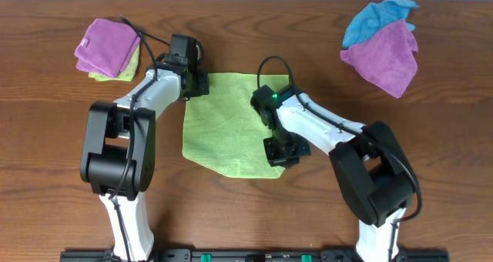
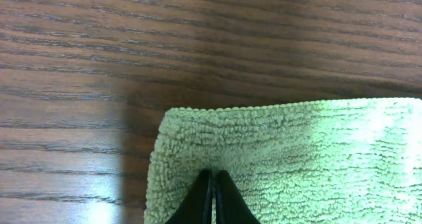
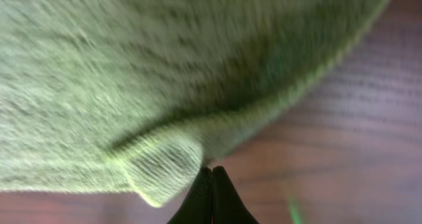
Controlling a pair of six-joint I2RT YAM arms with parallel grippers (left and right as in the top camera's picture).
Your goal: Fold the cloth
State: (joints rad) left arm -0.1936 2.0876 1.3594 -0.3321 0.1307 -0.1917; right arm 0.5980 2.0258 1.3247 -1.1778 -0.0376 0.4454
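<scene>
Bare tabletop (image 1: pixel 254 31) open along far edge and at near edge between arm bases. Left arm (image 1: pixel 146 96) blocks far-left corner of cloth (image 1: pixel 223 123). Right arm (image 1: pixel 323 127) covers its near-right corner. Cloth middle clear from above. Purple stack (image 1: pixel 108 42) just beside left arm. Blue cloth (image 1: pixel 377 19) and purple cloth (image 1: pixel 385 58) far right, overlapping.

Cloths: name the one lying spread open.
The lime-green cloth at the centre. The stack at far left is folded, and the purple cloth and blue cloth at far right lie bunched.

Left arm (image 1: pixel 142 96) and right arm (image 1: pixel 320 125) angled inward; left claw (image 2: pixel 212 179), right claw (image 3: pixel 211 172) both fully closed
</scene>
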